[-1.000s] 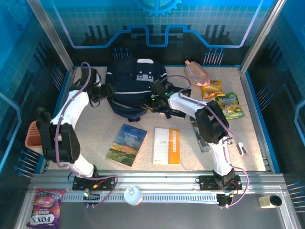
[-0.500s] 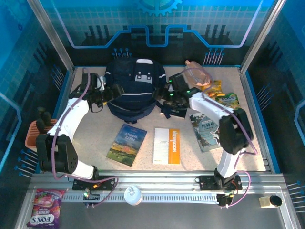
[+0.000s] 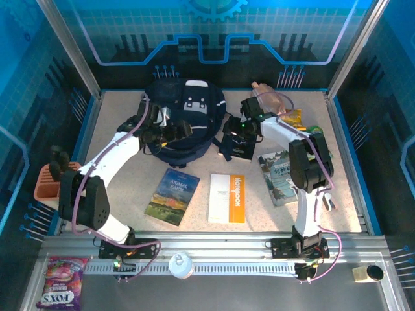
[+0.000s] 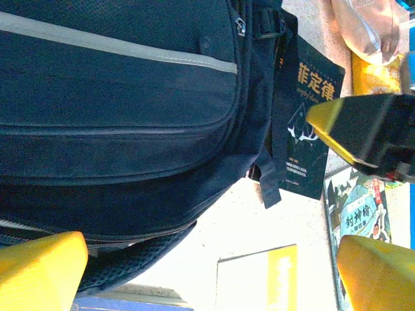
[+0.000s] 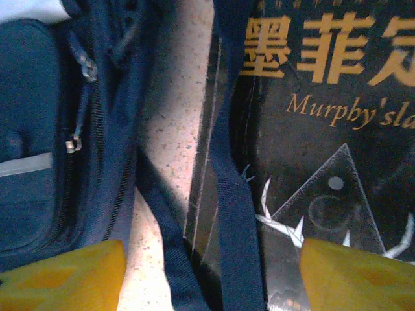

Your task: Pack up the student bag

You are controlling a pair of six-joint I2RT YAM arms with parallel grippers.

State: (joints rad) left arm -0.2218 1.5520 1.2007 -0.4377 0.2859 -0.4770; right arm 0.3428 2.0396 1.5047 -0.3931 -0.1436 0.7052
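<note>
**Top external view**
- Student bag (image 3: 185, 116): dark navy with pale trim, at the far middle of the table (image 3: 123, 188). I cannot tell from here whether its main mouth is open.
- My left claw (image 3: 174, 131): over the bag's near left part, spread.
- My right claw (image 3: 237, 134): just right of the bag, above a dark book (image 3: 232, 150) that lies against the bag's right flank.
- Loose on the near side of the bag: "Animal Farm" book (image 3: 172, 195), notebook (image 3: 227, 198).
- Loose to the right of the bag: blue-grey book (image 3: 279, 176), snack packets (image 3: 295, 120), pinkish pouch (image 3: 269, 98).
- Orange tray (image 3: 44, 183): well left of the bag. I cannot make out what it holds.

**Left wrist view**
- My yellow fingers (image 4: 42, 272) stand wide apart and pinch nothing.
- The bag lies just beyond the fingers. The zips I can see on this face are drawn shut and the pocket lies flat.
- Nothing of the bag's inside shows.

**Right wrist view**
- My fingertips (image 5: 61, 275) are apart and grip nothing.
- A bag strap (image 5: 233, 227) lies over the left edge of the dark book, which is titled "Murphy's law".
- Zip pulls (image 5: 78, 139) hang on the bag's side.

**Step in hand (judgement)**
- Packing looks barely begun, since every book and packet I can see lies outside the bag.
- I take this as the approach to opening the bag or to lifting the dark book.

**Next move (judgement)**
- My left claw needs a zip pull or the rim of the bag's mouth.
- My right claw needs the book's free edge, clear of the strap, or the strap will come up with it.
</note>
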